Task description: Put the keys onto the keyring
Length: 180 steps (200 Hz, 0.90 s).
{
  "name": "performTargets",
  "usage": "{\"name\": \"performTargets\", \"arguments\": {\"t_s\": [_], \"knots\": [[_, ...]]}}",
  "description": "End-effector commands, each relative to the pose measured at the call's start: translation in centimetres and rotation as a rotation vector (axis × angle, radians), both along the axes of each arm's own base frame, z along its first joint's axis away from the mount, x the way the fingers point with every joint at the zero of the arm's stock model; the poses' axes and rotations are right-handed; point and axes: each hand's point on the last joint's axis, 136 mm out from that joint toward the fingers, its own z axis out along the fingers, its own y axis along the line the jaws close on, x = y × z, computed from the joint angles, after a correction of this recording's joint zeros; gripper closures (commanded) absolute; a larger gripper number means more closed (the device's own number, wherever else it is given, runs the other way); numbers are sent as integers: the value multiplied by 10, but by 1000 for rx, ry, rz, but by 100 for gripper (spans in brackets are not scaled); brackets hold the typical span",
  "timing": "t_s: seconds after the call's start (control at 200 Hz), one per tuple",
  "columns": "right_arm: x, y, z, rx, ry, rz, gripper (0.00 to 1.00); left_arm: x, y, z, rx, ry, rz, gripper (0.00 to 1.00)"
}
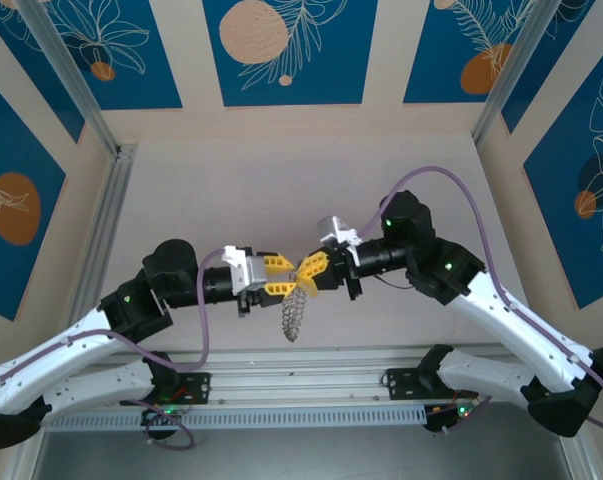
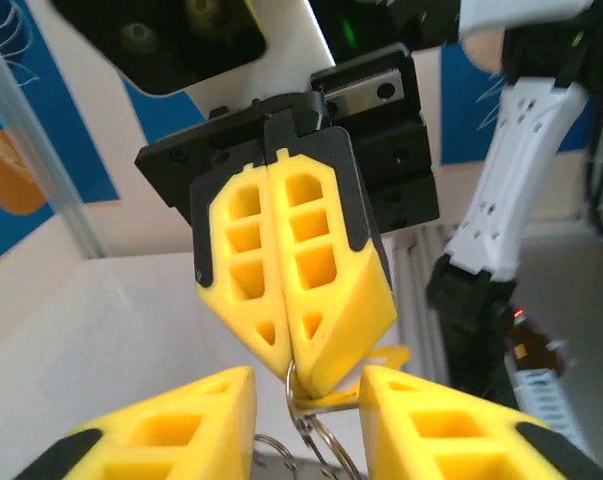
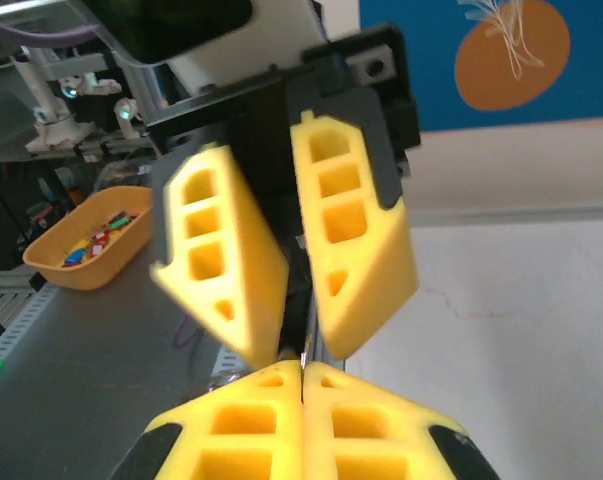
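**Two arms meeting above the tabletop [image 1: 281,180], seen from overhead and from each wrist.** The right hand [image 1: 309,270] has its yellow fingers [image 3: 341,395] pressed flat together. It is clamped on the top of the keyring [image 1: 294,315], whose grey chain-like loop hangs freely below both hands, clear of the tabletop. Holding the ring by its upper edge lets its own weight keep it plumb, so it makes a steady target.

The left hand [image 1: 284,276] faces the right one tip to tip. Its fingers [image 2: 221,395] stand apart, one on each side of the right hand's tips, and grip nothing.

In the left wrist view, thin ring wire shows between the left fingers. A pale gold strip, judged to be the brass key [image 2: 359,394], lies against the right hand's tips beside the wire. It cannot be told whether that key is already threaded on the wire or only touches it. The exact piece of metal under the right pads is partly hidden.

The opposed, level pose suits a threading step: one hand fixes the ring while the other is free to take a fresh grip. An orange bin [image 3: 91,268] of small coloured items sits on a grey surface in the background, well apart from the work.
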Motion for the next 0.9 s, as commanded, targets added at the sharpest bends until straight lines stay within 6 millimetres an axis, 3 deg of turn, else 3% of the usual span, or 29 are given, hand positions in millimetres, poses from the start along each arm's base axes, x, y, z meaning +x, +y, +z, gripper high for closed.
{"name": "performTargets", "arguments": {"t_s": [0.0,0.06,0.14,0.23,0.305,0.46,0.56,0.77,0.895], "knots": [[24,2,-5,-55,48,-90,100,22,13,-1,-7,9,143,53],[37,5,-14,-88,76,-124,100,35,18,-8,8,31,216,46],[56,9,-30,-138,111,-168,100,66,34,-18,15,61,420,41],[79,16,-50,-186,157,-206,100,100,72,-27,0,91,702,36],[98,26,-65,-224,188,-225,100,114,109,-34,-14,101,899,34],[129,54,-91,-264,219,-234,100,116,155,-53,-9,120,1077,33],[145,75,-108,-304,216,-246,100,113,174,-62,1,127,1141,32],[155,117,-124,-347,212,-225,100,113,183,-84,24,141,1182,32],[161,126,-128,-357,221,-226,100,116,182,-91,42,137,1185,32]]}}
